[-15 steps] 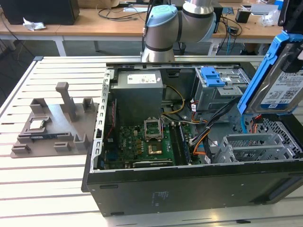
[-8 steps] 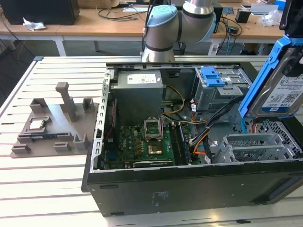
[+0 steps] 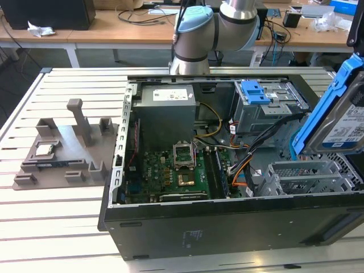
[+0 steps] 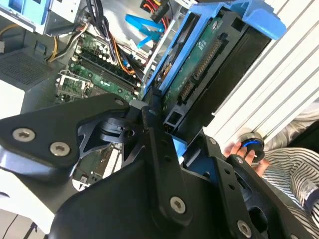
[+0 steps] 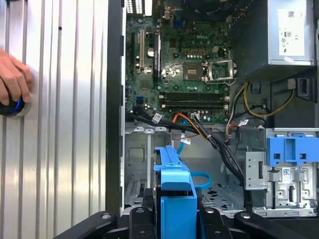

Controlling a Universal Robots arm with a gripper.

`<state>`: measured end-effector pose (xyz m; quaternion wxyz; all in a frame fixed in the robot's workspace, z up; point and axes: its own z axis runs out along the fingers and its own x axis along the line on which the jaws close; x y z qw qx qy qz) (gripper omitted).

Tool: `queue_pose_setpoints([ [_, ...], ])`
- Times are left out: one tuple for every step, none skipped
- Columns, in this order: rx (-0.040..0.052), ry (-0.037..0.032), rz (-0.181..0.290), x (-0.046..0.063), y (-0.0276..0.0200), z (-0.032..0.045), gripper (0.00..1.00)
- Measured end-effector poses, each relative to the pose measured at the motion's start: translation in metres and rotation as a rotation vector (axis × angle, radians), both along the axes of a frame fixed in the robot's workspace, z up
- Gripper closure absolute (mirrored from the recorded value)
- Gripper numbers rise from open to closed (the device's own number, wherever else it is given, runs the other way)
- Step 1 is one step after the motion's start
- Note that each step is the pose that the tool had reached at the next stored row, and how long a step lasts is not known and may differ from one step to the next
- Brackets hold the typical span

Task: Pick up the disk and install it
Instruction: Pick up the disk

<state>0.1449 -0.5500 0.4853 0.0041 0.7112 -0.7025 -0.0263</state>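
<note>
The disk [image 3: 341, 122], a silver hard drive in a bright blue caddy, hangs tilted above the open computer case [image 3: 187, 227] at the exterior view's right edge. In the second wrist view my gripper [image 4: 172, 132] is shut on one end of the disk [image 4: 209, 59], with its black fingers [image 4: 149, 119] clamped on the caddy. In the first wrist view the caddy's blue edge [image 5: 174, 184] sticks out from between the fingers, over the silver drive bay [image 5: 144, 164]. That same bay [image 3: 301, 173] lies just below the disk in the exterior view.
A blue bracket [image 3: 254, 91] sits on the grey drive cage beside loose cables [image 3: 267, 131]. Motherboard [image 3: 170, 170] and power supply [image 3: 168, 111] fill the case's other half. A grey fixture [image 3: 62, 153] holds a CPU chip [image 3: 45, 149]. A person's hand [image 5: 12, 84] rests on a round button.
</note>
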Motion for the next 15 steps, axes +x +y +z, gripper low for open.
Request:
queue_pose_setpoints([
  [0.0,0.0,0.0,0.0,-0.0003,-0.0017,0.63],
  [0.0001,0.0,0.0,-0.001,-0.0006,-0.0029,0.63],
  [0.0003,0.0,0.0,-0.003,-0.0026,-0.0063,0.63],
  [0.0,0.0,-0.001,-0.004,-0.0035,-0.0082,0.63],
  [-0.0005,0.0,-0.003,-0.004,-0.0035,-0.0096,0.63],
  [-0.0014,0.0001,-0.008,-0.004,-0.0035,-0.0111,0.63],
  [-0.0023,0.0,-0.017,-0.004,-0.0036,-0.0129,0.63],
  [-0.0031,0.0,-0.027,-0.005,-0.0036,-0.0142,0.63],
  [-0.0038,0.0001,-0.035,-0.005,-0.0036,-0.0153,0.63],
  [-0.004,0.0001,-0.039,-0.005,-0.0037,-0.0162,0.63],
  [-0.0041,0.0,-0.039,-0.006,-0.004,-0.0171,0.63],
  [-0.0041,0.0,-0.039,-0.009,-0.0042,-0.0184,0.63],
  [-0.004,0.0,-0.034,-0.011,-0.0042,-0.0203,0.63],
  [-0.0039,0.0,-0.027,-0.012,-0.0042,-0.0213,0.63],
  [-0.0039,-0.0001,-0.018,-0.012,-0.0042,-0.0222,0.63],
])
